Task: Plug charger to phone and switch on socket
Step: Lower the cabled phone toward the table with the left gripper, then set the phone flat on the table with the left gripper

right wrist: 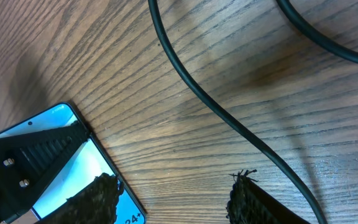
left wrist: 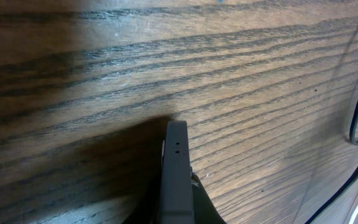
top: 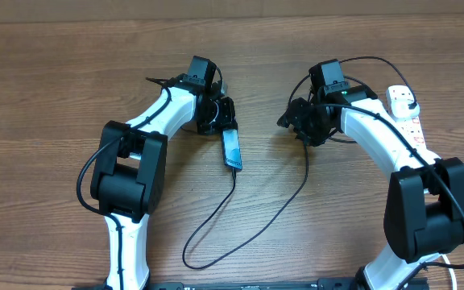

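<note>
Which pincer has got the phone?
The left pincer: it grips the phone at its top end. The right pincer hangs open, apart from it, beside the black charger cable.

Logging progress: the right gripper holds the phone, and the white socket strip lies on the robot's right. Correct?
No: the left gripper holds the phone, as the overhead view shows. The socket strip does lie on the robot's right.

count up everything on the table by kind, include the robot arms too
phone: 1
black charger cable: 1
white power strip: 1
robot arms: 2, one ending in the left gripper, one in the right gripper
total: 5
</note>
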You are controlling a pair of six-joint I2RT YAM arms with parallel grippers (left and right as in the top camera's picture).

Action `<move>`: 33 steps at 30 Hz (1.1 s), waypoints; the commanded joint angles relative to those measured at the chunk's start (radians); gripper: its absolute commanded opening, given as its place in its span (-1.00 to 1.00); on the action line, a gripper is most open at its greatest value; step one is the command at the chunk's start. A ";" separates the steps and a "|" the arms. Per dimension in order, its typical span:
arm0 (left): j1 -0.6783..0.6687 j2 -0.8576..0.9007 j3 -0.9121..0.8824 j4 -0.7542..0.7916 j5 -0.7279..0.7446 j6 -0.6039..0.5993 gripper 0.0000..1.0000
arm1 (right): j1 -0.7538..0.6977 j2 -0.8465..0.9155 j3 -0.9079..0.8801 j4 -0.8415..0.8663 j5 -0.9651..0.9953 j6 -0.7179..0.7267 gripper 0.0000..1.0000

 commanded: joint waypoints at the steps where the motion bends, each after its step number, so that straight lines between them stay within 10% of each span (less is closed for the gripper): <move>1: -0.008 -0.002 -0.027 -0.001 -0.010 -0.015 -0.84 | -0.005 -0.031 0.004 0.004 0.011 -0.008 0.19; 33: -0.008 -0.002 -0.027 -0.058 -0.007 -0.014 -0.35 | -0.005 -0.031 0.004 0.004 0.010 -0.008 0.19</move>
